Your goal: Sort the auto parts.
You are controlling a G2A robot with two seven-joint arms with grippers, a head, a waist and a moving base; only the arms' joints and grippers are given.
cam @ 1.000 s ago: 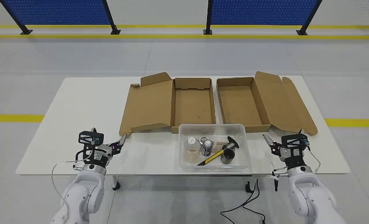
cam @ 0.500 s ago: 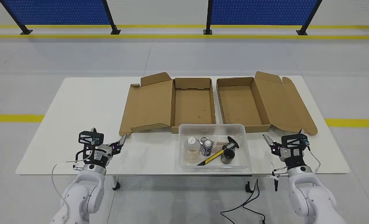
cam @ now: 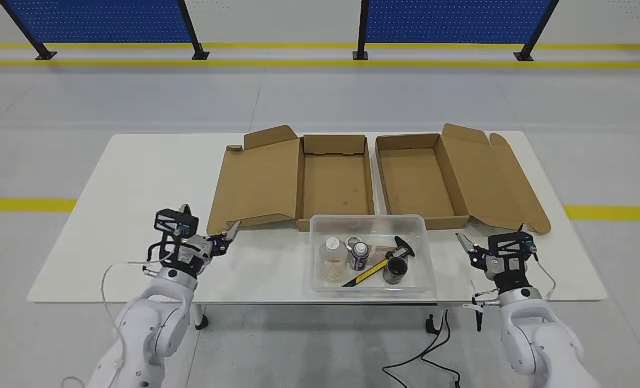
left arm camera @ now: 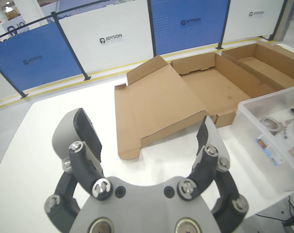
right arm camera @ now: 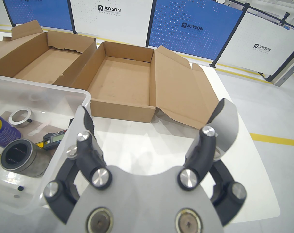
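Observation:
A clear plastic bin [cam: 368,218] at the table's front middle holds the parts: a metal ring [right arm camera: 21,117], a blue spray can [right arm camera: 1,128], a steel bushing [right arm camera: 20,157] and a digital caliper [right arm camera: 52,139]. The yellow-and-black caliper [cam: 372,270] lies slantwise in the bin. Behind it stand two open cardboard boxes, the left box [cam: 335,188] and the right box [cam: 415,183], both bare inside. My left gripper [cam: 216,238] [left arm camera: 142,117] hangs open left of the bin, near the left box's flap. Open and holding nothing, my right gripper [cam: 490,240] [right arm camera: 152,105] sits just right of the bin.
The boxes' lids lie folded outward, one flap [cam: 255,183] to the left and one flap [cam: 495,178] to the right. Bare white table [cam: 130,188] stretches left of the boxes. The front edge is close under both grippers.
My left gripper has moved right and a little away from the front edge, nearer the left box's flap and the bin. The right arm has kept still.

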